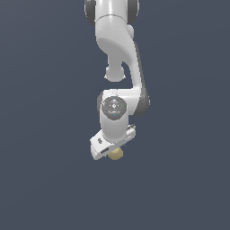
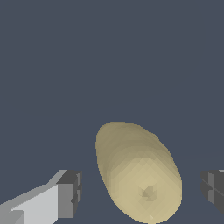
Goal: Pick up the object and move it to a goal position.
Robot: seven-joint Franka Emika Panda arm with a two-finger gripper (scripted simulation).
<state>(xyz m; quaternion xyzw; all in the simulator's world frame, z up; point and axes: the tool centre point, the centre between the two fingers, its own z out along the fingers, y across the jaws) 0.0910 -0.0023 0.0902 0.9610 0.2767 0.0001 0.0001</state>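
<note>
The object is a small tan-yellow lumpy blob, peeking out just under the white hand of the arm in the exterior view. In the wrist view the object is large and egg-shaped and lies between the two dark finger pads. My gripper is open around it, with a clear gap between the blob and each pad. In the exterior view the gripper is low over the object and the hand hides its fingers.
The white arm reaches down from the top of the exterior view. The ground is a plain dark blue-grey surface all around. No goal marker shows.
</note>
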